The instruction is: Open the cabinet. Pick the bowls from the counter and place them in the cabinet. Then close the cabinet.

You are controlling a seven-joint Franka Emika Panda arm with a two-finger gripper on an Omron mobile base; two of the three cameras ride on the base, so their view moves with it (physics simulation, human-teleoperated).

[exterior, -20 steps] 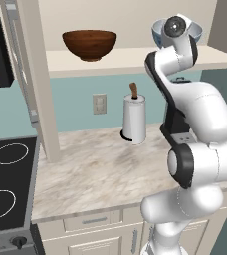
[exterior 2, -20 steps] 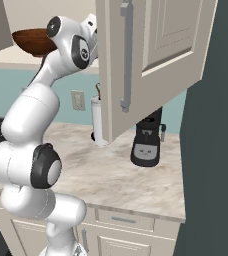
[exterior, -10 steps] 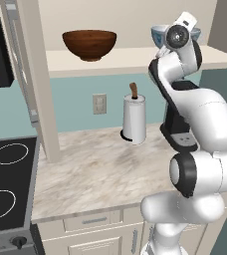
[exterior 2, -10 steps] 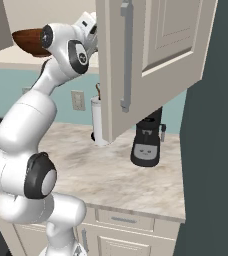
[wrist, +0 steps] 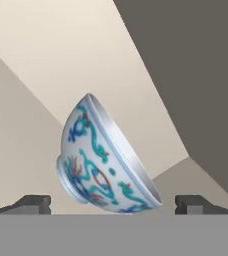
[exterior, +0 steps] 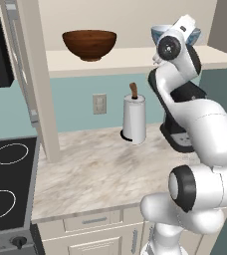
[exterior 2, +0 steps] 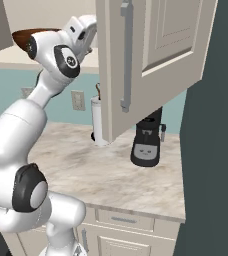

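The cabinet (exterior 2: 151, 60) is seen standing open, its raised-panel door swung out toward the right base camera with the long silver bar handle (exterior 2: 126, 55) running down its edge. On the pale inner shelf (exterior: 130, 59) the dark brown wooden bowl (exterior: 89, 45) is set upright toward the left, and the white bowl with the blue pattern (wrist: 103, 160) is seen further right on the same shelf, partly hidden behind the arm in the left base view. In the hand view the patterned bowl is shown close in front of the hand (wrist: 113, 204), its foot ring and painted outside turned toward the camera; the view is rolled, so the bowl's tilt there cannot be taken as its real posture. The hand's fingers (wrist: 31, 203) are spread wide, one to each side of the bowl and apart from it, with nothing pinched between them. Below the cabinet, the marbled surface (exterior: 100, 169) carries a white paper towel roll on its holder (exterior: 134, 119) near the back wall and a black coffee machine (exterior 2: 147, 142) to its right. A black stovetop (exterior: 6, 189) with white rings lies at the surface's left end.
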